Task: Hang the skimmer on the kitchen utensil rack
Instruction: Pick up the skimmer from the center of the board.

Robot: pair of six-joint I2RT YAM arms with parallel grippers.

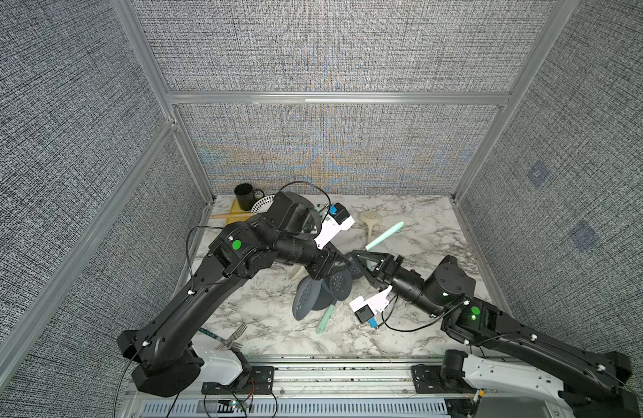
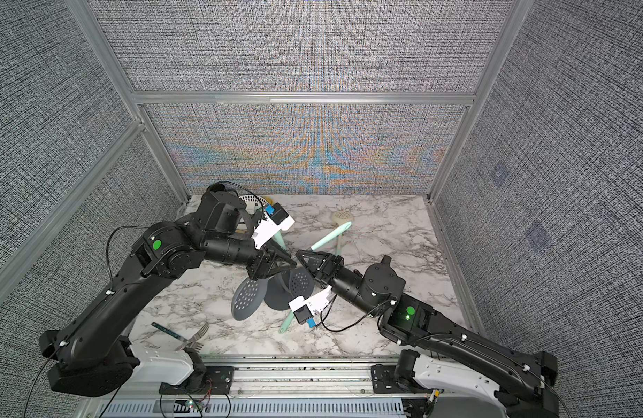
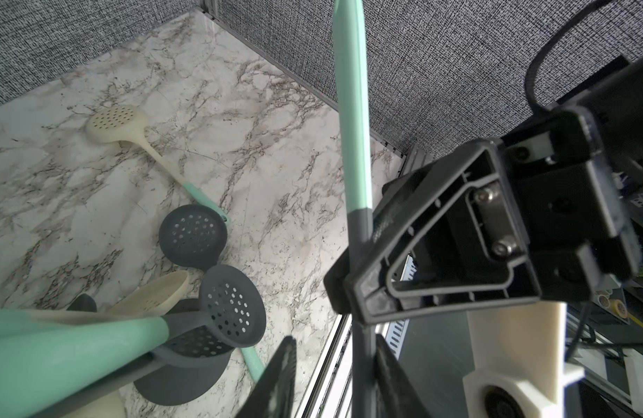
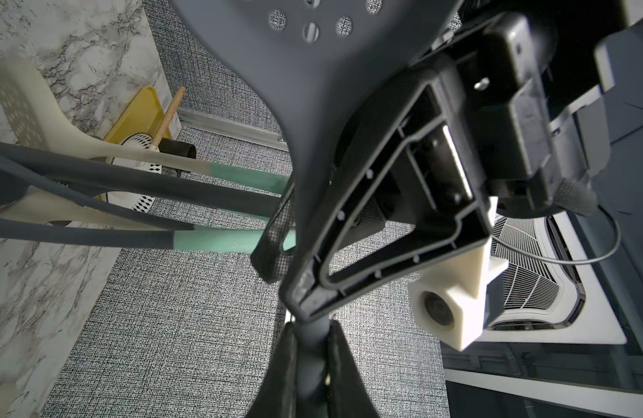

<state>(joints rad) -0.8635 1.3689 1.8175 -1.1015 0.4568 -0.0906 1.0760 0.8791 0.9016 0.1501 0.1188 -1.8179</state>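
Over the rack [image 3: 182, 383], mid-table [image 1: 421, 325]: skimmer [image 3: 350, 108] is up in the air, not on a hook yet. R tool [image 4: 312, 325] is pinched tight on its grey shaft. L tool [image 3: 335, 340] straddles the same shaft just beside it, narrow, but a gap shows on one side, so can't tell if it bites.

Risks imo:
- R lets go early → skimmer drops onto the hung skimmers [image 3: 233, 311].
- Tool tips nearly touching → clash.
- Long handle sweeps the hung ones and tips the rack.
- Crown hidden, so free hook unknown.

Room: open table to the right and back, only a cream skimmer [image 1: 370, 217] lying there. Back wall [image 1: 330, 152] well clear.
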